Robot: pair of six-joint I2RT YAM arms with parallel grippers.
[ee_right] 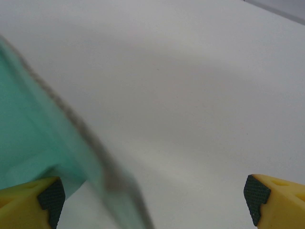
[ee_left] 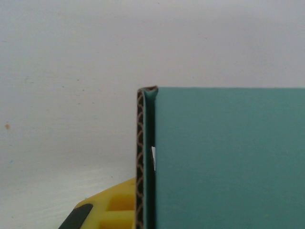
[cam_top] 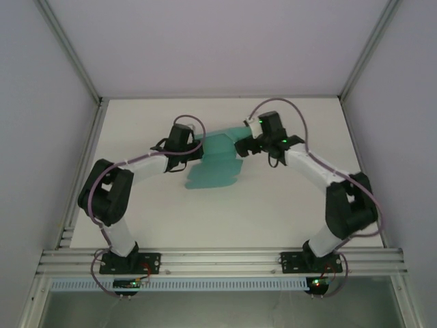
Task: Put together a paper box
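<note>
White tabletop (cam_top: pixel 287 205) bore the teal paper box (cam_top: pixel 215 167) near its middle, between the two arms, with one part raised. The left gripper (cam_top: pixel 196 146) was clamped on its left edge. The right gripper (ee_right: pixel 155 195) gaped wide, holding nothing, just beside the box's right side.

**Occluded, cropped and blurred regions**

In the left wrist view, the paper box (ee_left: pixel 228 162) is cut off by the right and bottom edges. One finger (ee_left: pixel 116 210) of the left gripper (cam_top: pixel 198 147) is cropped at the bottom edge, and the other is hidden behind the box. In the right wrist view, the box is blurred and cut off at the left, and both fingers of the right gripper (ee_right: pixel 153 196) are cropped at the bottom. In the top view, the fingertips are too small to be resolved.
</note>
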